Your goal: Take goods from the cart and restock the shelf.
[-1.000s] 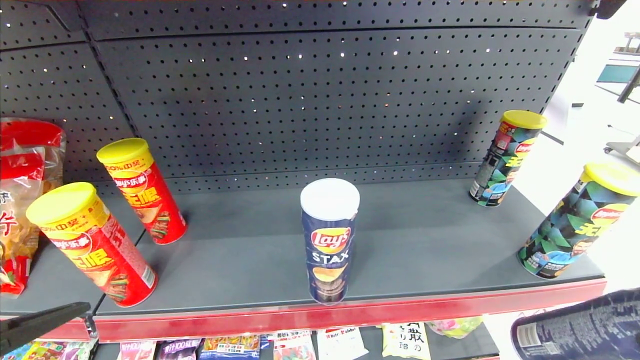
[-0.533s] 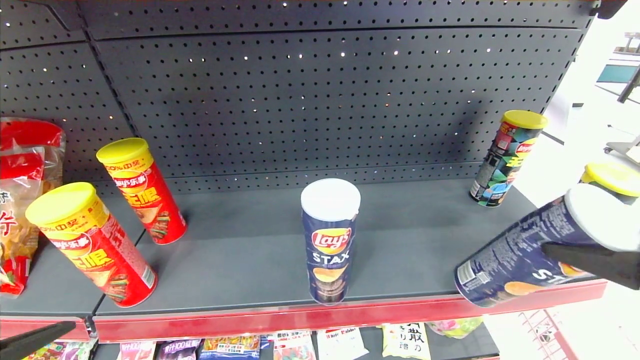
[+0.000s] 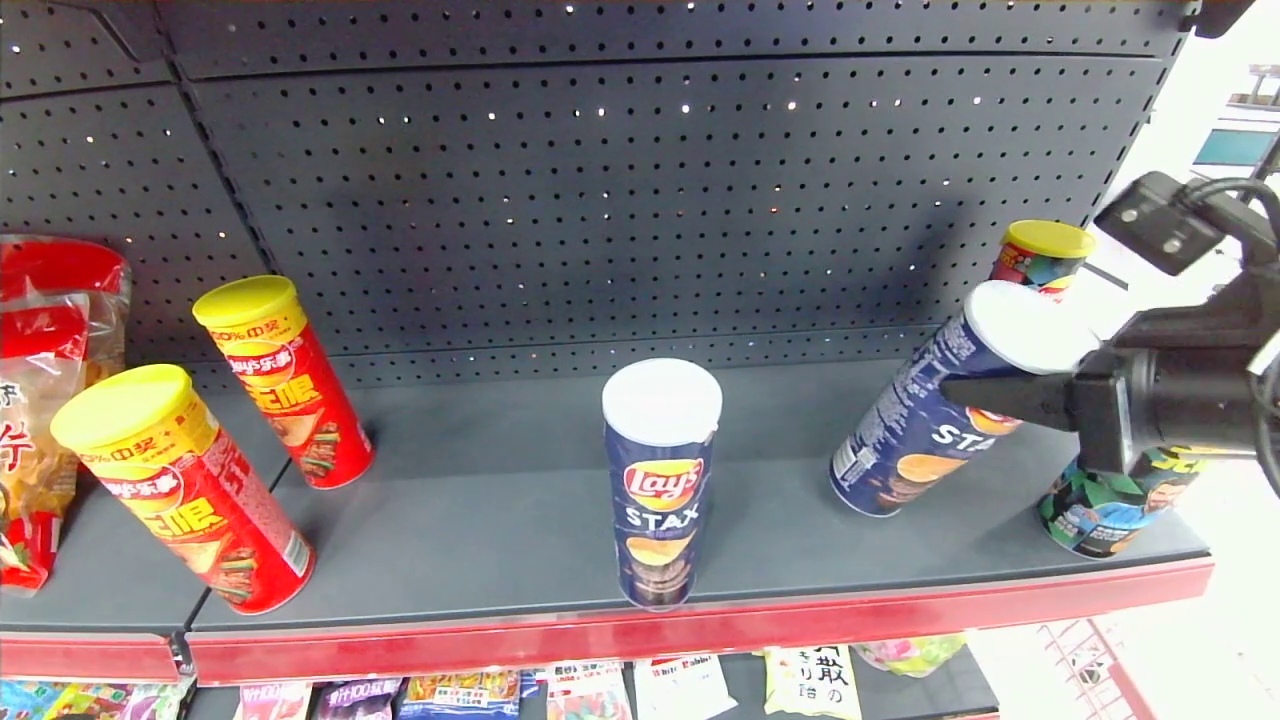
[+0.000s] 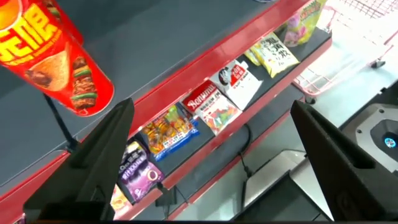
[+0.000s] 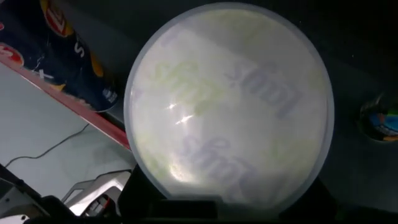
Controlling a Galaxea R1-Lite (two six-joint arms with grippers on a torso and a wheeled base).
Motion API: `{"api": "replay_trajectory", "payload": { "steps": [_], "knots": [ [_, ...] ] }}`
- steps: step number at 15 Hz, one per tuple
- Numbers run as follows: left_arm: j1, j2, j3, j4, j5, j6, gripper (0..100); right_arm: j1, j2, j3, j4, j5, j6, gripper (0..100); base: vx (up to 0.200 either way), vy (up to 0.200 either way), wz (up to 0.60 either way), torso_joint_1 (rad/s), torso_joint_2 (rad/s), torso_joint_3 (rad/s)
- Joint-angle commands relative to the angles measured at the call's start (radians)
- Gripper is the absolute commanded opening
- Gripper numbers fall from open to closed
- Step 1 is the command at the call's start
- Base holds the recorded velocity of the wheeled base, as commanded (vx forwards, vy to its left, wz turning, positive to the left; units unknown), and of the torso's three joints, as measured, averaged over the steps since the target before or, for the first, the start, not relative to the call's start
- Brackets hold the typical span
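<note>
**Head view.** The right gripper [image 3: 1010,385] has its fingers [image 3: 1000,397] pinched on the held blue can [image 3: 915,430], just under the can's white lid. The can is tilted, with its base pointing away from the fingers and down over the shelf [image 3: 480,530]. I cannot tell whether the base touches the shelf.

Well to the left of the fingers, a standing blue can [image 3: 660,490] is upright near the red front strip [image 3: 600,635]. Its label has a round red-and-yellow logo, white lettering and a picture of crisps.

Farther left stand two red cans [image 3: 285,385] [image 3: 185,490] with yellow lids and yellow characters. Past them, at the shelf's end, are snack bags [image 3: 40,400].

Just behind the fingers, a patterned green-and-black can [image 3: 1040,250] stands by the pegboard [image 3: 600,220]. Another patterned can, the front one [image 3: 1100,510], is partly hidden under the gripper body.

**Left wrist view.** The left gripper [image 4: 211,162] has its fingers [image 4: 93,168] spread wide. Beyond them, this view brings the lower shelf level much closer, with a row of small packets [image 4: 211,106] in bright printed wrappers. It also shows the foot of a red can and the wire cart [image 4: 367,31] off beyond one finger.

**Right wrist view.** The held can's translucent lid [image 5: 227,102] is seen end-on between the fingers, with faint mirrored lettering showing through. The standing blue can lies beyond it, by the red strip.
</note>
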Motion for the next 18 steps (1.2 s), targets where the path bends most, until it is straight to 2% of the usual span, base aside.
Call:
{"api": "replay_trajectory", "payload": {
  "steps": [1, 5, 10, 18],
  "knots": [
    [0.000, -0.016, 0.003, 0.000, 0.007, 0.000, 100, 0.026, 0.106, -0.077, -0.002, 0.003, -0.001, 0, 0.000, 0.000, 0.00, 0.000, 0.00, 0.000],
    [0.002, -0.019, 0.001, 0.000, 0.055, -0.002, 100, 0.054, 0.195, -0.172, -0.007, 0.003, -0.001, 0, 0.000, 0.000, 0.00, 0.000, 0.00, 0.000],
    [0.034, -0.027, 0.007, 0.002, 0.058, 0.000, 100, 0.110, 0.272, -0.248, -0.007, 0.003, -0.001, 0, 0.000, 0.000, 0.00, 0.000, 0.00, 0.000],
    [0.035, -0.024, 0.007, 0.003, 0.069, 0.003, 100, 0.161, 0.405, -0.405, -0.004, 0.006, -0.001, 0, 0.000, 0.000, 0.00, 0.000, 0.00, 0.000]
  ]
}}
